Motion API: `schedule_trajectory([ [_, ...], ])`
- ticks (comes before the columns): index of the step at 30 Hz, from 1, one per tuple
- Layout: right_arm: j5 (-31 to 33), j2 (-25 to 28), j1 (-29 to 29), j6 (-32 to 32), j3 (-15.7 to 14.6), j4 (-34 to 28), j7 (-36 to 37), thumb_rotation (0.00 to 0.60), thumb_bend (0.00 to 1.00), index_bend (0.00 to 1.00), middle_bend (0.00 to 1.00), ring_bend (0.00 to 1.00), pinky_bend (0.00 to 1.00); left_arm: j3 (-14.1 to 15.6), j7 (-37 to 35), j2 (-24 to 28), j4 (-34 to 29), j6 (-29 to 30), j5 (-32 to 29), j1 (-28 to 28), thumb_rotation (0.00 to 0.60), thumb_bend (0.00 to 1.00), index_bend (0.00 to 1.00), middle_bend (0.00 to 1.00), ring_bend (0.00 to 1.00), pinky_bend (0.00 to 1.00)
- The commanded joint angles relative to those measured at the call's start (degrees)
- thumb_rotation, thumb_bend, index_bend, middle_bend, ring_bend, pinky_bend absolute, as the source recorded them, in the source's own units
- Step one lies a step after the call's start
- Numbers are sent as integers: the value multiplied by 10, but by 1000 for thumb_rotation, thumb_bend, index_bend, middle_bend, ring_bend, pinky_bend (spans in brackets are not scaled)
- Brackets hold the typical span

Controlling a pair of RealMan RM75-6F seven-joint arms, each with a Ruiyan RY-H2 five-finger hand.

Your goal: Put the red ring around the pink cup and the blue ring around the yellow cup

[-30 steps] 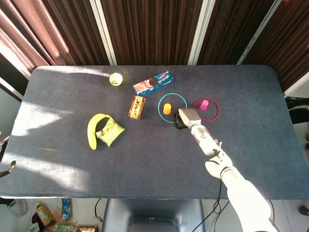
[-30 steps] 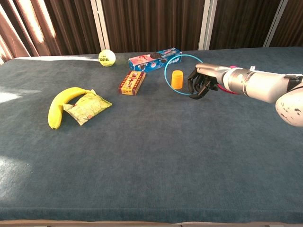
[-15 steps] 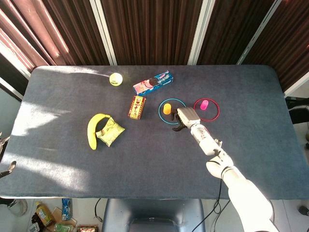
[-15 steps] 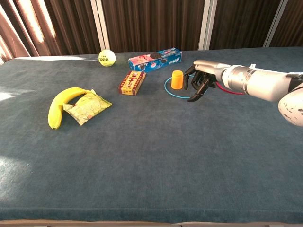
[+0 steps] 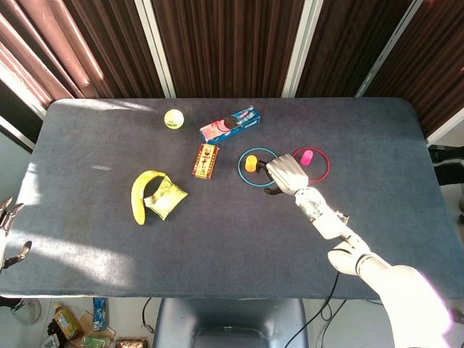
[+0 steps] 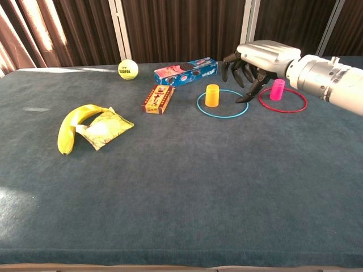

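A robot test room, by the look of it: a worktop (image 5: 87, 239) covered in dark blue cloth, brown curtains (image 5: 225, 43) at 12 o'clock, and loose cables (image 5: 322, 312) at 5 o'clock.

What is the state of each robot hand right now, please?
Right robot hand: open, holding nothing, raised above the blue ring.
Left robot hand: only a sliver shows at the head view's left edge; open, holding nothing.

Bare table (image 6: 187, 187) in front; cookie box (image 6: 185, 71) just behind the cups
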Motion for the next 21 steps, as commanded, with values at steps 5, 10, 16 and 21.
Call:
schedule_trajectory([
  [5,28,261,-197,227,-24,-468,-414,600,215,380,391,335,420,6,47,3,-35,3,9,-5,600,293,146,0,0,177],
  [10,59,356,-286,279,-54,-595,-386,600,210,234,211,172,200,5,78,3,-62,10,12,-7,600,293,146,0,0,177],
  [16,65,412,-364,331,-76,-633,-342,600,211,82,97,78,117,1,91,-4,-81,6,7,-13,600,293,146,0,0,177],
  [21,52,411,-406,369,-79,-613,-342,600,210,33,78,64,113,4,101,-8,-81,-2,9,-18,600,294,146,0,0,178],
])
